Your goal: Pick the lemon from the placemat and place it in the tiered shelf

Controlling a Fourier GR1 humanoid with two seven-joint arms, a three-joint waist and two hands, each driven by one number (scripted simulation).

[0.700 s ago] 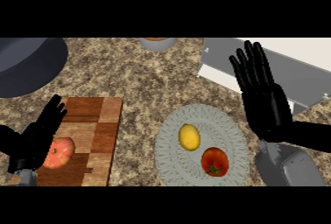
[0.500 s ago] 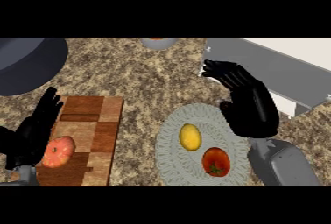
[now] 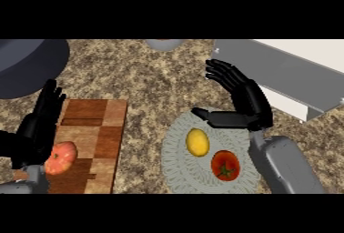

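Speckled brown stone counter [image 3: 141, 86] is seen from above, and on it the lemon [image 3: 197, 142] lies on its side on the round grey placemat [image 3: 176, 170], in the mat's upper middle. A red tomato [image 3: 225, 165] sits just beside it, lower and to the right, on the same mat — close, though contact between the two cannot be made out.

The right hand [image 3: 247, 105] is held over the mat's upper right edge, above and to the right of the lemon and apart from it. Its fingers are stretched up and away from the fruit with only the tips bent, its thumb [image 3: 214, 117] is spread wide toward the lemon, and nothing is held. The step in hand is judged to be the approach: the pick is not yet made and the lemon is untouched.

For the next move, the hand would have to be brought down and to the left, with the palm turned over the lemon so that fingers and thumb can be closed round it. Care is called for on the tomato's side, since that fruit could be nudged.

The tiered shelf [image 3: 269, 63], a grey slanted structure, stands at the upper right, just behind the right hand, so the carry afterwards is judged short.

Further out, the left hand [image 3: 35, 134] rests open at the left edge, fingers up, beside a reddish fruit [image 3: 60, 157] on a wooden cutting board [image 3: 94, 127]. A dark round pot [image 3: 27, 63] is seen at the upper left.
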